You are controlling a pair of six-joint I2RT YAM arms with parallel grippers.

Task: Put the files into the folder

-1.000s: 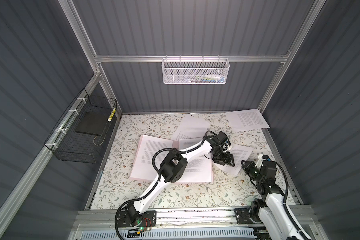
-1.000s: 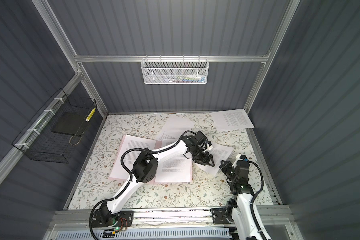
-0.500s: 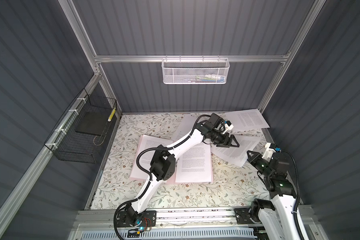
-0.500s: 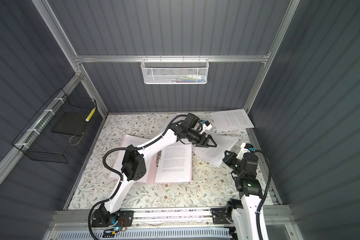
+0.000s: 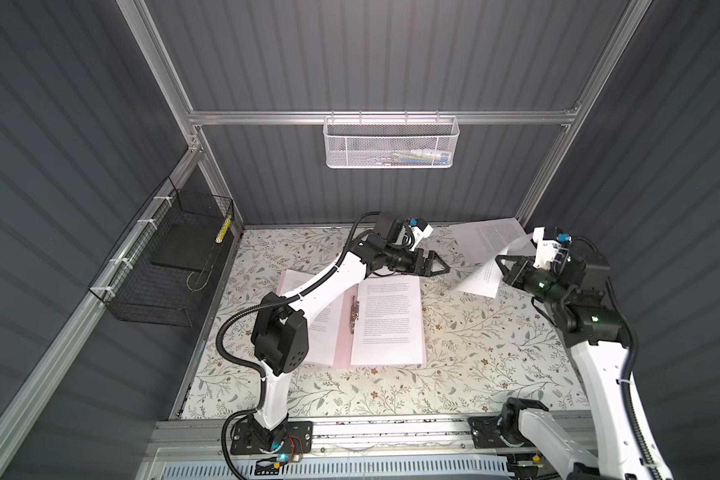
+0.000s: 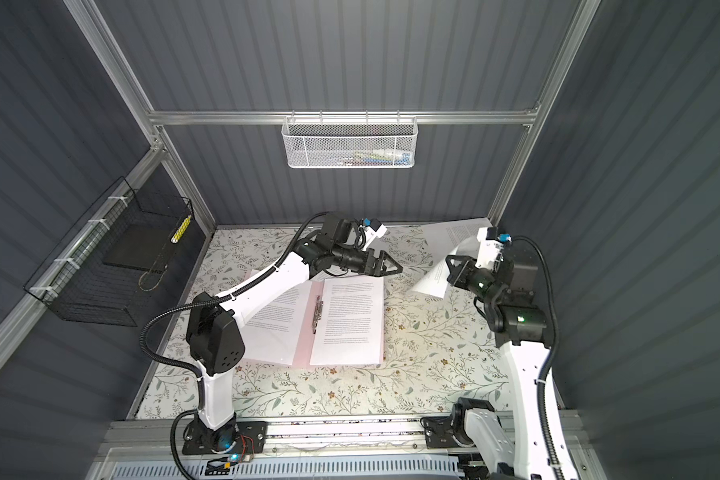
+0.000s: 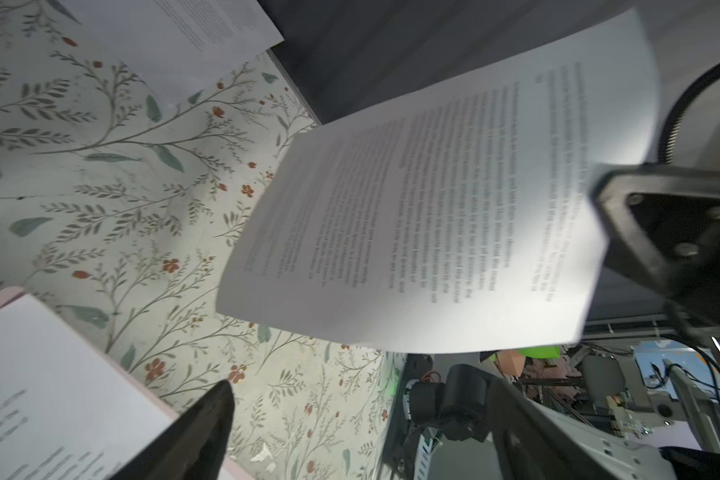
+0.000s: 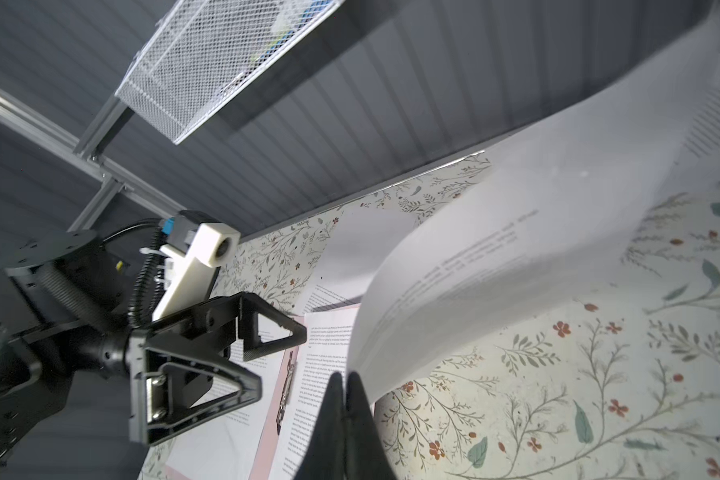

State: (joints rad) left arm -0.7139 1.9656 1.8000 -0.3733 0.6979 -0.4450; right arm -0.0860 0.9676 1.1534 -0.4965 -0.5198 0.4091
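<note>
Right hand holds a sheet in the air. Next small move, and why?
Probably swing the right hand toward the open folder and lower the sheet over it: the sheet hangs pinched clear of the table, and the left hand is open, apart from it.

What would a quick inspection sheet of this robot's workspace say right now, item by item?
surface: floral table cover, lying flat.
job's things: pink folder lies open, filed sheets on both halves; lifted sheet curls in the air; loose sheet lies by the back right corner.
clutter: nothing seen.
grippers: left gripper open, holding nothing; right gripper shut on the lifted sheet's edge.
cables: black conduit loops beside the left arm.
surroundings: grey ribbed walls; white mesh basket on the back wall; black wire basket on the left wall, holding a black slab.
</note>
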